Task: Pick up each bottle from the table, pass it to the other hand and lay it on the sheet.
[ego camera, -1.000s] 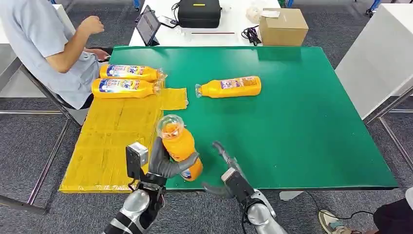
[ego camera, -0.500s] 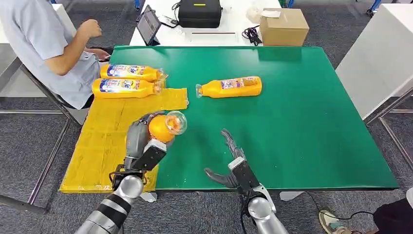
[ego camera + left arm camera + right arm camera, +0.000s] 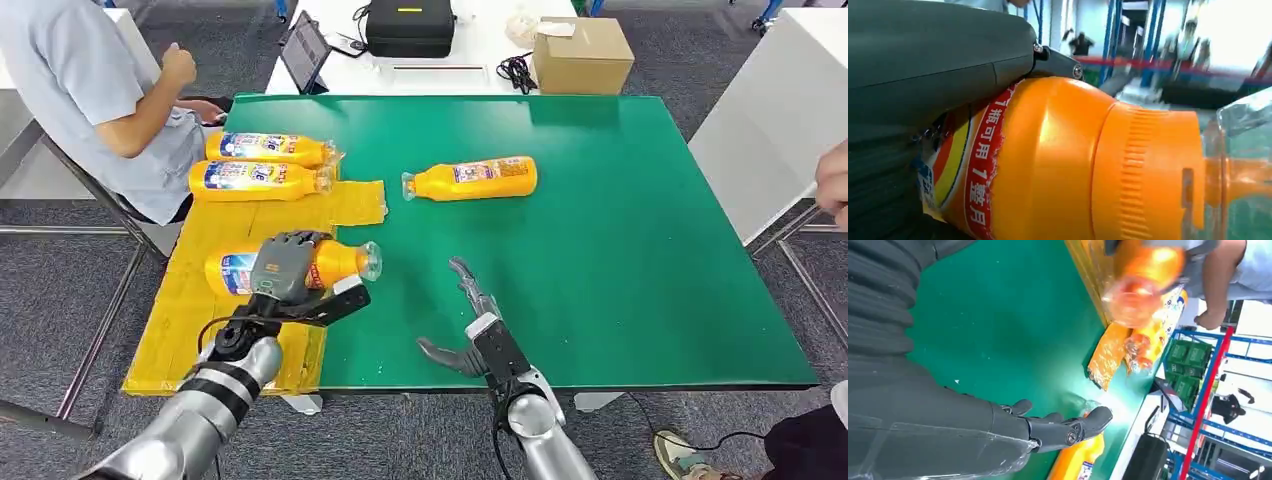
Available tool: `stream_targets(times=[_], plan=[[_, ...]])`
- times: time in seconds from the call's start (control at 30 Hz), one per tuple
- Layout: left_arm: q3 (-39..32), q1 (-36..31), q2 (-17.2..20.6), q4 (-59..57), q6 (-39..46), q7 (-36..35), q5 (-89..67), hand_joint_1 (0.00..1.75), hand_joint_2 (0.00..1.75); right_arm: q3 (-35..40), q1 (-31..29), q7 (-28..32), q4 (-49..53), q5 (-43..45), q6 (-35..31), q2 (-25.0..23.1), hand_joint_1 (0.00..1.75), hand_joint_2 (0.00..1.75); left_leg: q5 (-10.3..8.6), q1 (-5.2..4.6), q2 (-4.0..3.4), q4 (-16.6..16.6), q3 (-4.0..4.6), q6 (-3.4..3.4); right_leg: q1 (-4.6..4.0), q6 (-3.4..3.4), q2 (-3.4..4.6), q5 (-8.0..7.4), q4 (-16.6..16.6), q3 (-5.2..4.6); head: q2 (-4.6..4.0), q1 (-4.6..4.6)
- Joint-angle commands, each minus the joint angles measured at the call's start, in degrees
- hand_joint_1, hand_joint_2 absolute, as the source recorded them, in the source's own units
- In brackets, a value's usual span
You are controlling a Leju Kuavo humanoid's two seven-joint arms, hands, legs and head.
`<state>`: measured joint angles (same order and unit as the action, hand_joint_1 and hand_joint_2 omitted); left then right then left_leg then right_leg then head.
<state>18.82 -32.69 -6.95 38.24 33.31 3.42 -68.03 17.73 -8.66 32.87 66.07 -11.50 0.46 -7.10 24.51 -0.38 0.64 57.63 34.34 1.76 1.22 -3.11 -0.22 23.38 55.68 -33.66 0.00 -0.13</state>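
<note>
Swinging left since a second ago, left hand (image 3: 283,268) now grips the handed-over bottle (image 3: 300,268) on its side, low over the yellow sheet (image 3: 215,330); right hand (image 3: 470,330) is empty, fingers spread. Release looks next; one table bottle (image 3: 470,180) remains.

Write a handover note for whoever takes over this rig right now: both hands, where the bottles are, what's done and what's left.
Left hand: grips an orange bottle lying on its side over the yellow sheet, cap toward the green table. It does not rest on the sheet yet.
Right hand: holds nothing, fingers apart, over the table's near edge.
Done: two bottles lie side by side at the sheet's far end.
Left: release the held bottle on the sheet, then fetch the last bottle lying on the table, pass it across and lay it down.
A person sits by the table's far left corner.
</note>
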Motion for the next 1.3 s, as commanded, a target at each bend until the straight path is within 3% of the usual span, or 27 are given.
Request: stream_targets(times=[0.03, 0.3, 0.8, 0.87, 0.93, 0.97, 1.03, 1.3], plan=[[5.1, -7.5, 2.8, -13.2, -1.9, -2.5, -2.8, 1.75, 1.75, -1.5, -2.8, -0.4, -4.6, -0.2, 0.5, -0.3, 0.0, 1.75, 0.13, 0.12, -0.18, 0.0, -0.21, -0.13, -0.13, 0.15, 0.14, 0.06, 0.0, 0.19, 0.0, 0.0], [7.7, -7.6, 3.1, -15.6, -4.8, -5.0, -6.9, 1.75, 1.75, -1.8, -2.4, -0.5, -5.9, -0.4, 0.7, -0.3, 0.0, 1.75, 0.05, 0.06, -0.07, 0.0, -0.1, -0.08, -0.07, 0.1, 0.04, 0.02, 0.0, 0.09, 0.0, 0.02], [5.0, -7.6, 0.8, -19.6, -15.5, -2.9, -2.7, 1.73, 1.75, -1.9, -2.7, -0.6, -7.0, -0.5, 1.0, -0.7, 0.0, 1.75, 0.08, 0.07, -0.15, 0.0, -0.28, -0.1, -0.07, 0.13, 0.12, 0.02, -0.1, 0.26, 0.0, 0.0], [4.8, -7.6, 0.8, -19.9, -16.2, -3.2, -2.5, 1.52, 1.75, -2.0, -2.7, -0.6, -7.1, -0.5, 1.0, -0.7, 0.0, 1.75, 0.04, 0.01, -0.1, 0.0, -0.26, -0.06, -0.01, 0.07, 0.08, 0.01, 0.0, 0.25, 0.0, 0.0], [4.5, -7.6, 0.8, -20.1, -16.5, -3.4, -2.2, 0.52, 1.75, -2.0, -2.7, -0.6, -7.2, -0.5, 1.0, -0.6, 0.0, 1.75, 0.07, 0.03, -0.13, 0.0, -0.37, -0.08, -0.04, 0.1, 0.11, 0.03, -0.1, 0.35, 0.0, 0.0], [4.3, -7.6, 0.8, -20.2, -16.6, -3.5, -2.0, 0.19, 1.75, -2.0, -2.7, -0.6, -7.3, -0.5, 1.0, -0.6, 0.0, 1.75, 0.05, 0.02, -0.11, 0.0, -0.34, -0.06, -0.02, 0.08, 0.1, 0.01, 0.0, 0.34, 0.0, 0.0], [4.1, -7.5, 0.9, -20.5, -17.2, -3.6, -1.9, 0.02, 1.75, -2.2, -2.7, -0.6, -7.4, -0.4, 1.0, -0.7, 0.0, 1.75, 0.05, 0.03, -0.14, 0.0, -0.38, -0.07, -0.03, 0.09, 0.12, 0.01, -0.1, 0.37, 0.0, 0.0], [3.5, -8.1, 0.7, -22.1, -23.3, -4.3, -1.0, 0.0, 1.75, -2.6, -3.5, -0.6, -8.6, -0.4, 0.9, -0.7, 0.0, 1.75, 0.06, 0.06, -0.21, -0.1, -0.6, -0.11, -0.07, 0.13, 0.18, -0.02, -0.1, 0.58, 0.0, 0.02]])
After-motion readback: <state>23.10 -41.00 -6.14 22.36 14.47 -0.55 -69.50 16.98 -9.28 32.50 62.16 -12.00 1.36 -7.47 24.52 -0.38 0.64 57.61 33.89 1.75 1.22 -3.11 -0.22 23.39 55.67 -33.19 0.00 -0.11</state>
